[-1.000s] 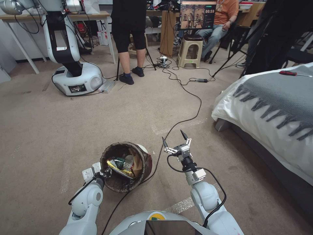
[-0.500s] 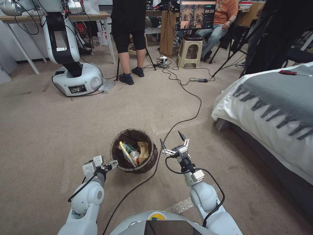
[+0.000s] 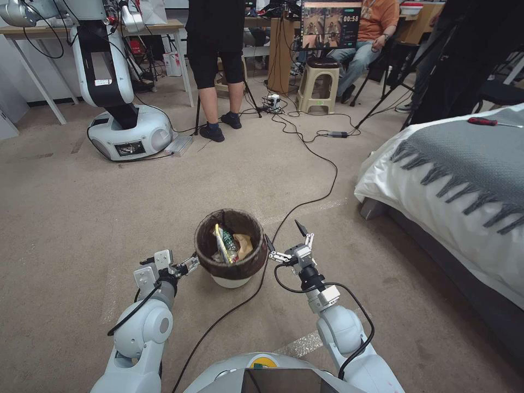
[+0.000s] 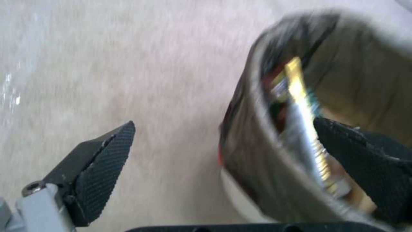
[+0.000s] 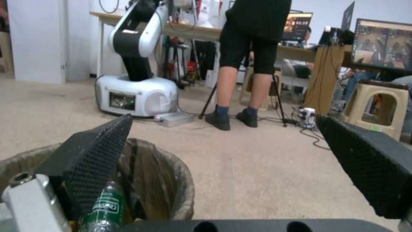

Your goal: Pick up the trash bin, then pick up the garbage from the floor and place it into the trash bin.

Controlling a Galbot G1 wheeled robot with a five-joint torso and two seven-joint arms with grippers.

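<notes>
The trash bin (image 3: 231,256) stands upright on the carpet straight ahead, its dark liner folded over the rim and its white base showing. Inside lies garbage: a yellow wrapper (image 3: 220,244), a green-labelled bottle (image 3: 231,240) and a tan paper bag (image 3: 244,244). My left gripper (image 3: 192,266) is at the bin's near-left rim. In the left wrist view this gripper (image 4: 223,125) is open, with one finger close by the bin's rim and one farther off. My right gripper (image 3: 283,233) is open just right of the bin. Its wrist view shows the bottle (image 5: 103,206) in the bin below.
A black cable (image 3: 305,203) runs across the carpet past the bin's right side and towards me. A bed (image 3: 436,180) with a grey fringed blanket fills the right. Another robot's base (image 3: 131,134), a standing person (image 3: 215,65) and a stool (image 3: 318,84) are farther ahead.
The bin has gone from tilted toward me to upright on the floor, a little farther forward. My left gripper followed its rim. The right gripper shifted slightly left.
</notes>
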